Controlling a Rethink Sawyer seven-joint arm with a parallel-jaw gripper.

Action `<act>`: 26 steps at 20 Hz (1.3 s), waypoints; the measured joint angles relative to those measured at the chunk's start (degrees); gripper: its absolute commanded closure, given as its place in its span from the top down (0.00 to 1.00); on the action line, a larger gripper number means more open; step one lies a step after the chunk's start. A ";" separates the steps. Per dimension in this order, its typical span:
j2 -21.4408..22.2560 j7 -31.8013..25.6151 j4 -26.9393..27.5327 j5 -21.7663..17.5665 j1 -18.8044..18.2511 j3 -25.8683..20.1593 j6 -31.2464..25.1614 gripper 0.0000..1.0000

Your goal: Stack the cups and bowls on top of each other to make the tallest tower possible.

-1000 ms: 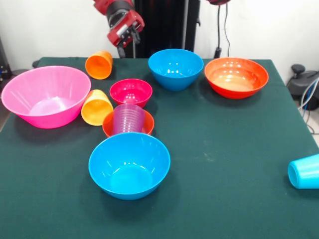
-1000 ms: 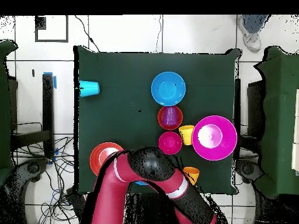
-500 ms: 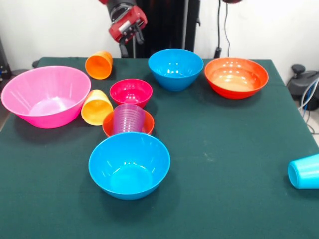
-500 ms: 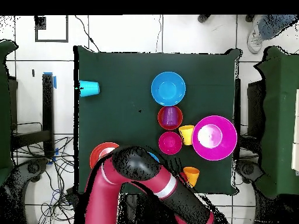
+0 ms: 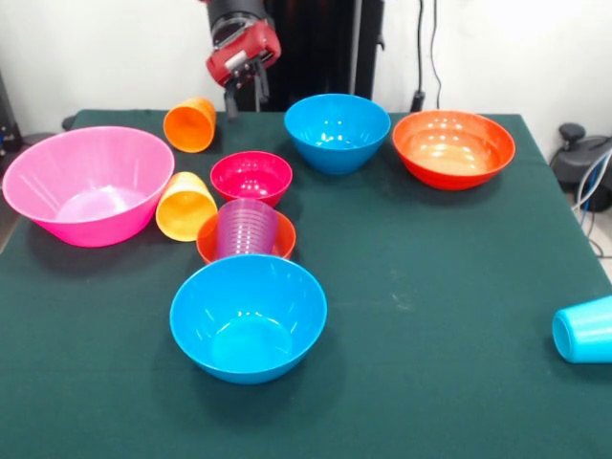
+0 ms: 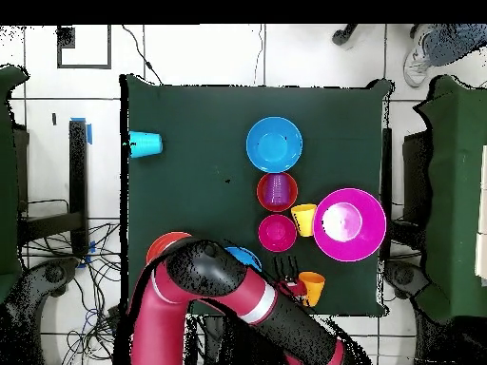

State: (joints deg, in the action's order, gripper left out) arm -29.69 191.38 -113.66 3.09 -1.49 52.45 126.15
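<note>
My gripper point(image 5: 245, 99) hangs open and empty over the table's back edge, just right of the orange cup point(image 5: 189, 124), which lies on its side. Overhead, the gripper point(image 6: 285, 265) sits beside that orange cup point(image 6: 311, 285). The purple cup point(image 5: 247, 228) lies in the small orange bowl point(image 5: 211, 241). The yellow-orange cup point(image 5: 185, 206) lies tipped between the pink bowl point(image 5: 86, 182) and the magenta bowl point(image 5: 251, 177). One blue bowl point(image 5: 249, 316) is nearest the camera, another blue bowl point(image 5: 337, 131) at the back. The orange-red bowl point(image 5: 452, 148) is back right. A light blue cup point(image 5: 583, 330) lies at the right edge.
Overhead, my arm point(image 6: 219, 285) covers most of one blue bowl point(image 6: 247, 255) and part of the orange-red bowl point(image 6: 164, 247). A person's feet point(image 6: 428, 48) show beyond the table. Cables point(image 5: 588, 186) hang off the table's right side.
My gripper has turned and shifted slightly, its fingers now pointing mostly sideways beside the orange cup. Overhead, the arm's elbow swung left. No cup or bowl has moved.
</note>
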 measured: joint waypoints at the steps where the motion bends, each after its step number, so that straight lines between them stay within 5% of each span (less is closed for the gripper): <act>1: 0.05 0.00 0.43 0.00 -0.01 -0.53 -1.63 1.00; 26: 1.76 0.00 5.99 -0.01 -0.24 -9.10 -8.44 1.00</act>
State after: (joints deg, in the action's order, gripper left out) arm -27.93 191.38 -107.68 3.07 -1.73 43.34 117.71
